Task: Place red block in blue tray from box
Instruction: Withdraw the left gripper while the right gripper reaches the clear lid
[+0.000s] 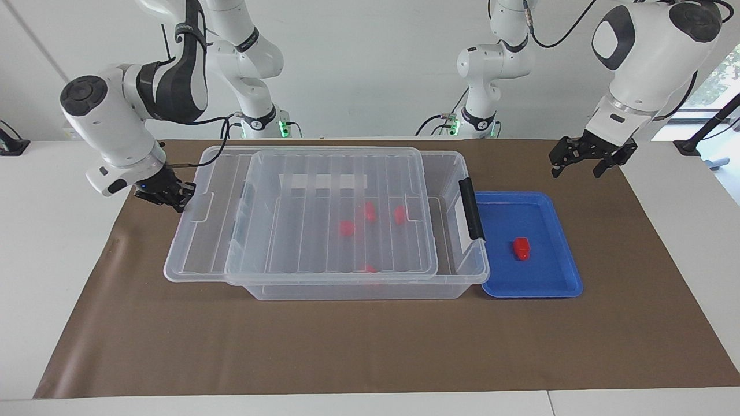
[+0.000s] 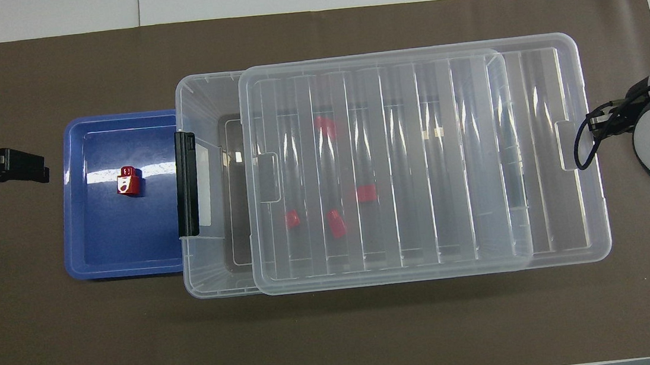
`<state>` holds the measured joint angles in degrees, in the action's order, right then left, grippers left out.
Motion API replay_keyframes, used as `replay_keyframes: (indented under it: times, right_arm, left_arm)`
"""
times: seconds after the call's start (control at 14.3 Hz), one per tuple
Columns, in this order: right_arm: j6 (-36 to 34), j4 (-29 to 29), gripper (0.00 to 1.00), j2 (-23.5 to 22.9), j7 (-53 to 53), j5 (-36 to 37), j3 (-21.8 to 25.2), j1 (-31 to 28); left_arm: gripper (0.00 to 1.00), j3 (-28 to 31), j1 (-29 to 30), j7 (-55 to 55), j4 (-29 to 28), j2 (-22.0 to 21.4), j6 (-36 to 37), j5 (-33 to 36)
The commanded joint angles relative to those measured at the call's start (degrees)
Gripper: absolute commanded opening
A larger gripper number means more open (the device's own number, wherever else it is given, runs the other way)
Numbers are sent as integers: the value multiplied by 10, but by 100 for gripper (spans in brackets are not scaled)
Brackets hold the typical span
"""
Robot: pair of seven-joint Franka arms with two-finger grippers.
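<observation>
Red block, tiny bright plastic, lies alone in the shallow blue plastic tray. Beside the tray sits the large clear plastic box, its ribbed lid slid toward the right arm's end. Left pincer hangs apart over the brown counter; right pincer at the lid's edge, fingers unclear.

Robotics lab, tabletop test bench. Two white Franka arms bolted at the table edge, bases with green status lights and loose black cables. White table covered by a brown paper mat as work surface. Bare white wall, no furniture or household items. Window with greenery just outboard of the left gripper. Black camera-stand foot beside it.
</observation>
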<state>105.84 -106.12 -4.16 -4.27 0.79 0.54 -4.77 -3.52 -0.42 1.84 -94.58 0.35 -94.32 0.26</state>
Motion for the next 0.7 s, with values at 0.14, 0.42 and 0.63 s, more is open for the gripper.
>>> replay_keyframes:
  times: [0.14, 0.42, 0.63]
  right_arm:
    - [8, -16, 0, 14, 45, -2, -26, -2]
    - [7, -16, 0, 14, 67, -2, -35, -2]
    - [7, -16, 0, 14, 85, -2, -46, -2]
  left_arm:
    - [100, 1, -4, 1, -1, -7, 12, -8]
    - [100, 2, 2, 1, -1, -7, 12, -8]
    - [100, 2, 1, 1, -1, -7, 12, -8]
